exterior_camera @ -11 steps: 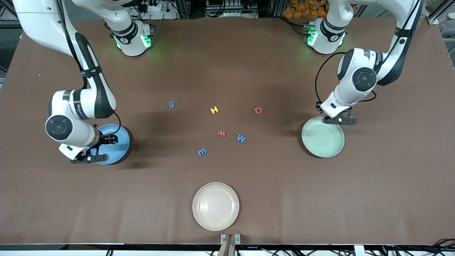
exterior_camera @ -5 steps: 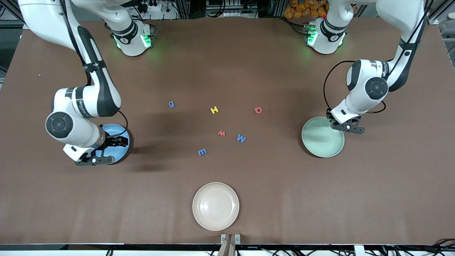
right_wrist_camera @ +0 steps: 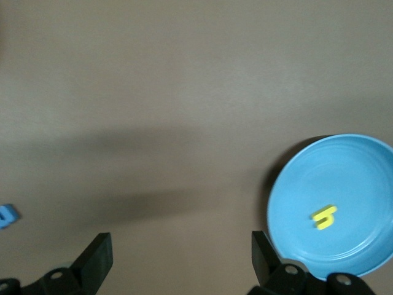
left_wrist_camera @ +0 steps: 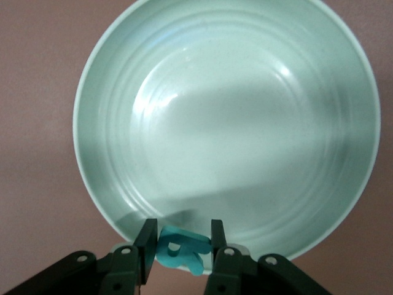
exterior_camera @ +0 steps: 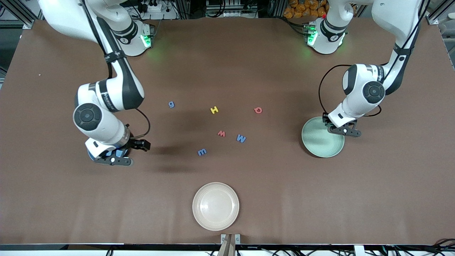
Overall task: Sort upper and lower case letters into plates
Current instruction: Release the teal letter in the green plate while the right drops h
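Note:
My left gripper hangs over the edge of the pale mint green plate and is shut on a teal letter R. Apart from that, this plate holds nothing. My right gripper is open with nothing between its fingers, over bare table just beside the light blue plate, which the arm mostly hides. A yellow h lies in the blue plate. Loose letters lie mid-table: blue g, yellow H, red Q, red w, blue M, blue m.
A cream-beige plate with nothing in it sits near the table edge closest to the front camera. The brown table mat runs between the arms' bases.
My right arm has swung off the blue plate toward the table's middle, and its jaws have spread wider. My left gripper has shifted a little over the mint plate, still holding the teal R.

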You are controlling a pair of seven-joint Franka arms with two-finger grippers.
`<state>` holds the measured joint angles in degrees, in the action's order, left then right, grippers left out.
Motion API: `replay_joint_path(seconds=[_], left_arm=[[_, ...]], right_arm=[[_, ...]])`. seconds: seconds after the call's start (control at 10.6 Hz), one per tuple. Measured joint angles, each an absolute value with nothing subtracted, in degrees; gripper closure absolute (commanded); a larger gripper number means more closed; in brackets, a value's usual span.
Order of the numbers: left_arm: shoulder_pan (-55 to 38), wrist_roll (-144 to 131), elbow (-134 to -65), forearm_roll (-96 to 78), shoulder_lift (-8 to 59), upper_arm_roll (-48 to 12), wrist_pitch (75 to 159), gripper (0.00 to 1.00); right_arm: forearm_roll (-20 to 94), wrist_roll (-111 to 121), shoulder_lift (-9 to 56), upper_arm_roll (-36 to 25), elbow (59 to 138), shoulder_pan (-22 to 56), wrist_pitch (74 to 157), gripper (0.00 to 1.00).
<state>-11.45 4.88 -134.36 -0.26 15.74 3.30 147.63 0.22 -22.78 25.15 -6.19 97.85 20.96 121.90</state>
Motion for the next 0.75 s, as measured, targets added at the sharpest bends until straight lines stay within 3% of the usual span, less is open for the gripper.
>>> replay_joint_path(seconds=[0.19, 0.38, 0.75], left_arm=[[-11.5, 4.9, -133.5, -0.3, 17.7, 3.3, 149.7, 0.26], [-11.5, 4.9, -133.3, -0.4, 18.5, 3.3, 150.4, 0.06], [-11.5, 4.8, -133.0, -1.2, 18.5, 3.2, 150.4, 0.04]], right_arm=[[1.6, -25.9, 26.4, -6.2, 95.6, 21.9, 121.9, 0.00], [2.0, -27.6, 27.0, -6.2, 93.5, 22.7, 121.9, 0.00], [2.0, -38.3, 30.6, -6.1, 89.5, 24.4, 121.8, 0.00]])
